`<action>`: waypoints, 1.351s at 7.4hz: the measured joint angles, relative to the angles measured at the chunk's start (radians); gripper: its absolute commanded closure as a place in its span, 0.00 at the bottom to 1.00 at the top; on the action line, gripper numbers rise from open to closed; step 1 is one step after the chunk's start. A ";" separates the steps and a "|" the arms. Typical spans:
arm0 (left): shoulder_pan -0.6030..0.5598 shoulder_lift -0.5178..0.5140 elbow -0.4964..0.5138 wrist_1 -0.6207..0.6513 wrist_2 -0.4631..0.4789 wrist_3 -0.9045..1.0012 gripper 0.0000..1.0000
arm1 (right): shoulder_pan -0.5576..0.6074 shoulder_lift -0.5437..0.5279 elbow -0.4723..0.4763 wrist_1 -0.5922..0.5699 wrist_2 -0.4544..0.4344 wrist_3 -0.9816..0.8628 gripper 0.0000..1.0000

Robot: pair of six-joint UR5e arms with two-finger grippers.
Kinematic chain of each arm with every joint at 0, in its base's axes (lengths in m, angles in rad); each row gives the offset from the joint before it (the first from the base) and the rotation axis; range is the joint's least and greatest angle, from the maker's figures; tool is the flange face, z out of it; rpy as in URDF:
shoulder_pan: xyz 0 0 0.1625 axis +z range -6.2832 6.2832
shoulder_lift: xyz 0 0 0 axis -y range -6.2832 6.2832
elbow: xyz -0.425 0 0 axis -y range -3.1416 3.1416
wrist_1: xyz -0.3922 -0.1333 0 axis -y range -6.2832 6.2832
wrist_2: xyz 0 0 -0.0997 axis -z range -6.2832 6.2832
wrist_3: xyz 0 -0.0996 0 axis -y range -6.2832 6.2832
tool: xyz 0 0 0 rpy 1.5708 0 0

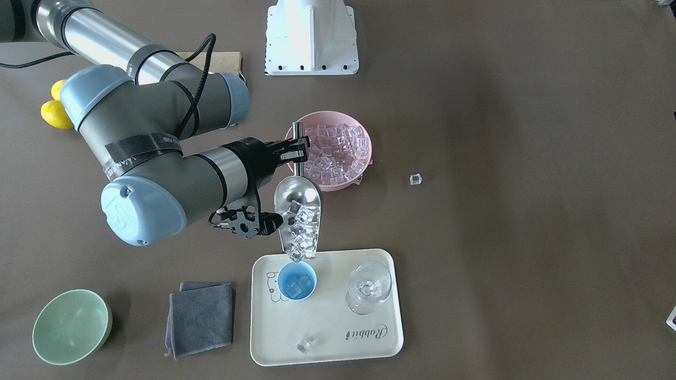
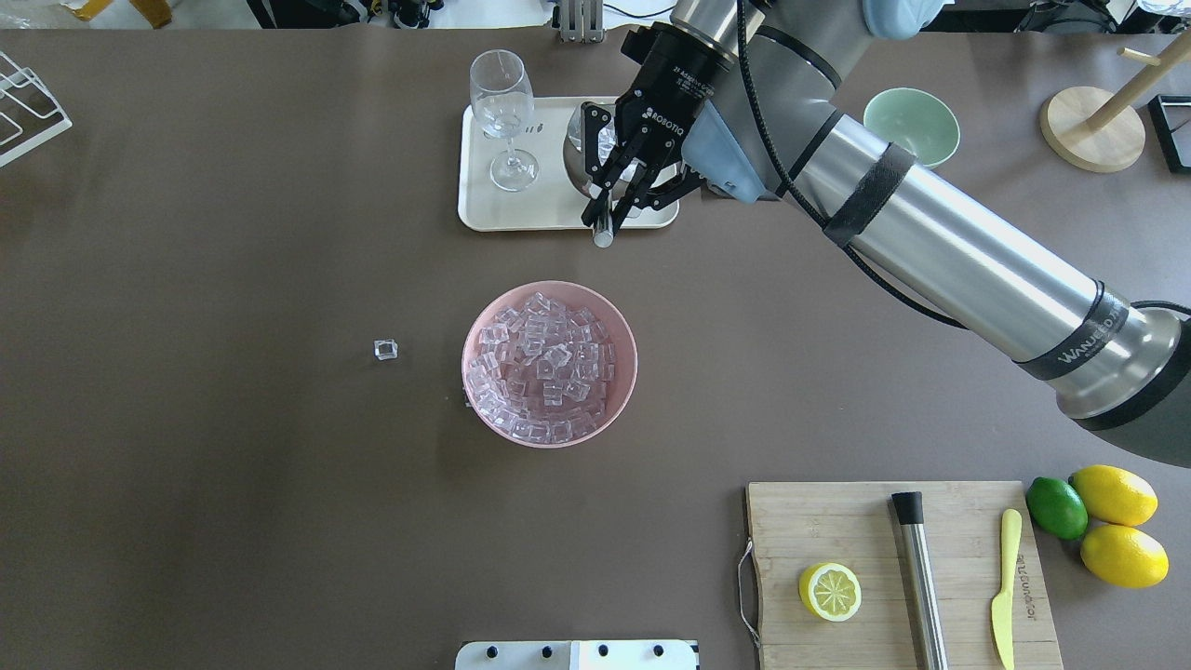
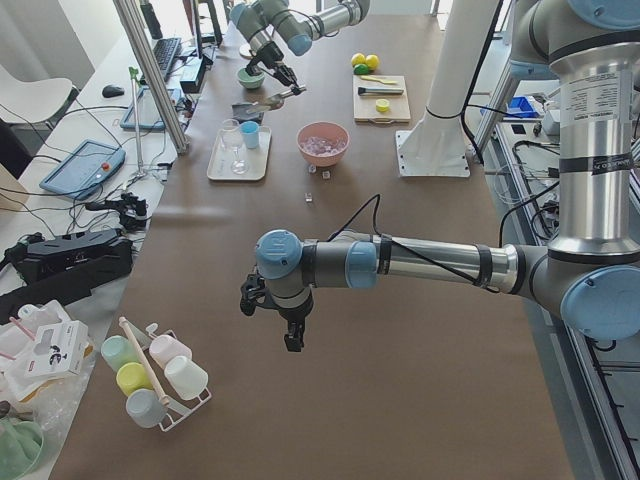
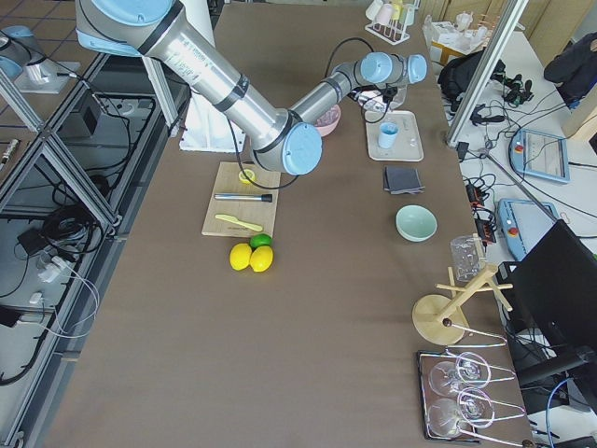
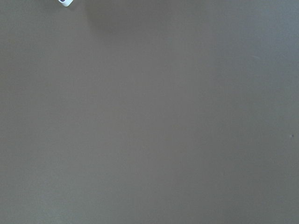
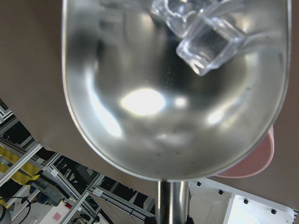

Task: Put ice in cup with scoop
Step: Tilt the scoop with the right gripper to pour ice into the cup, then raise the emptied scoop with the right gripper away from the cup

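Since the cup [image 1: 284, 278] on the tray [image 1: 327, 327] has a few cubes in it and the ice [image 1: 303, 232] is bunched at the lip of the tilted scoop [image 1: 290, 195] right over its rim, I'd call this mid-pour. Next move needs a bit more tilt, slow and centred, or cubes will bounce out. Right claw [image 1: 296, 149] is clamped on the scoop, arm held high with the wrist rolled, pink bowl [image 1: 338, 186] behind. Left claw [image 3: 285, 320] hangs well away over the table, can't tell if it's open.
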 measured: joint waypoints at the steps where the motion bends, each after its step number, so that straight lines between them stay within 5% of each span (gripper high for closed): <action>1: 0.000 0.000 0.001 0.000 -0.001 0.001 0.02 | 0.000 -0.002 0.000 0.001 0.004 -0.003 1.00; 10: 0.000 0.001 0.000 0.001 -0.001 0.002 0.02 | 0.016 -0.018 0.003 0.002 0.062 -0.039 1.00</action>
